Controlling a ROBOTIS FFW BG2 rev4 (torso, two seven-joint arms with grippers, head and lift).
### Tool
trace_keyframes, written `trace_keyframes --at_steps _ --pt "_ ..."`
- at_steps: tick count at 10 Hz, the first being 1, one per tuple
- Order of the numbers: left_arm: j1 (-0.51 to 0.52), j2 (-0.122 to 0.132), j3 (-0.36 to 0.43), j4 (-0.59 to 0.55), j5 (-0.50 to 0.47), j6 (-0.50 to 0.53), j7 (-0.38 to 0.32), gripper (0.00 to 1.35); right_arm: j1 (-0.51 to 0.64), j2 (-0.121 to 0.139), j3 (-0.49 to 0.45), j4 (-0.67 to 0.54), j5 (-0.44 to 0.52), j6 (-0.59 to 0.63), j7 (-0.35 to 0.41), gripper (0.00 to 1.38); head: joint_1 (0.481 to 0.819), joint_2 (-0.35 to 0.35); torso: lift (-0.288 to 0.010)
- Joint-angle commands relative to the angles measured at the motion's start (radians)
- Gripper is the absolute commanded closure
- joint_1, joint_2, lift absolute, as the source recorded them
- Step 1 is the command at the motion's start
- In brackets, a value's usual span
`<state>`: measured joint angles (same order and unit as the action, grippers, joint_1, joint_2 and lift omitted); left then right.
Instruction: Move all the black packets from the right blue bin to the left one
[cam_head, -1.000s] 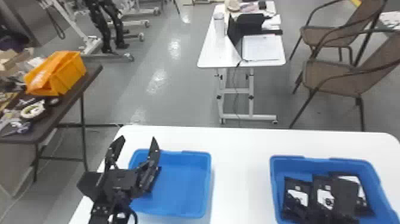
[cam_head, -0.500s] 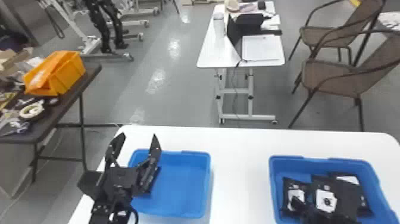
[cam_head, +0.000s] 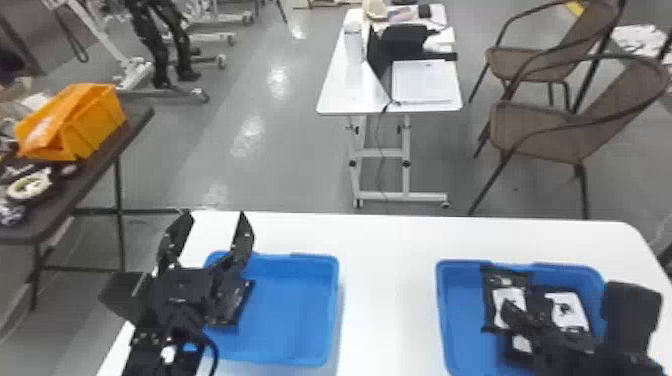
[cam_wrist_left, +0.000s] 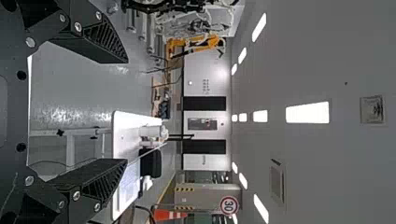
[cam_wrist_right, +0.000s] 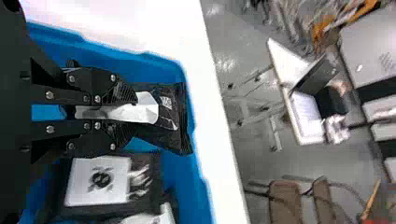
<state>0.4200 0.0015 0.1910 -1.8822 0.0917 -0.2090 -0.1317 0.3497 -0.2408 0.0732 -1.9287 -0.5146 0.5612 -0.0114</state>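
Observation:
My left gripper (cam_head: 215, 217) stands open above the far left side of the left blue bin (cam_head: 290, 310); in its wrist view the gripper (cam_wrist_left: 126, 112) has nothing between its fingers. One black packet (cam_head: 231, 302) lies at that bin's left side, partly behind the arm. My right gripper (cam_head: 510, 312) is over the right blue bin (cam_head: 442, 320). In the right wrist view the gripper (cam_wrist_right: 133, 114) is shut on a black packet (cam_wrist_right: 172, 112) with a white label, also visible as the black packet (cam_head: 505, 282) in the head view. More black packets (cam_wrist_right: 98, 182) lie beside it in the bin.
Both bins stand on a white table (cam_head: 387, 280), with bare tabletop between them. Farther off are a small white table (cam_head: 335, 90), brown chairs (cam_head: 545, 130) and, at the left, a dark table holding an orange bin (cam_head: 95, 125).
My right gripper has closed on the leftmost packet, which has shifted a little away from the robot and now stands out from the others. The left arm has stayed put.

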Motion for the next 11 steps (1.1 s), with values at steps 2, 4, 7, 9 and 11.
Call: trace_keyframes --at_steps 2,4,7,9,11 --pt "-0.021 -0.004 -0.012 -0.083 0.132 0.212 -0.003 0.29 -0.172 0.032 -0.01 -0.042 0.251 0.057 0.306 1.06 0.695 0.172 0.0" --pt "-0.082 0.038 -0.013 -0.089 0.407 0.405 -0.083 0.29 -0.339 0.077 0.031 0.071 0.366 0.031 0.538 1.06 0.695 0.191 0.0" --pt "-0.181 0.049 0.013 -0.06 0.648 0.645 -0.238 0.28 -0.56 0.083 0.229 0.26 0.327 -0.012 0.66 1.06 0.695 0.195 0.0" --pt "-0.216 0.026 0.019 -0.044 0.654 0.709 -0.31 0.28 -0.658 0.074 0.359 0.367 0.234 -0.038 0.676 1.06 0.695 0.224 0.0" --pt "-0.242 0.049 -0.002 -0.044 0.663 0.731 -0.327 0.26 -0.733 0.069 0.45 0.448 0.174 -0.072 0.677 1.06 0.695 0.26 0.0"
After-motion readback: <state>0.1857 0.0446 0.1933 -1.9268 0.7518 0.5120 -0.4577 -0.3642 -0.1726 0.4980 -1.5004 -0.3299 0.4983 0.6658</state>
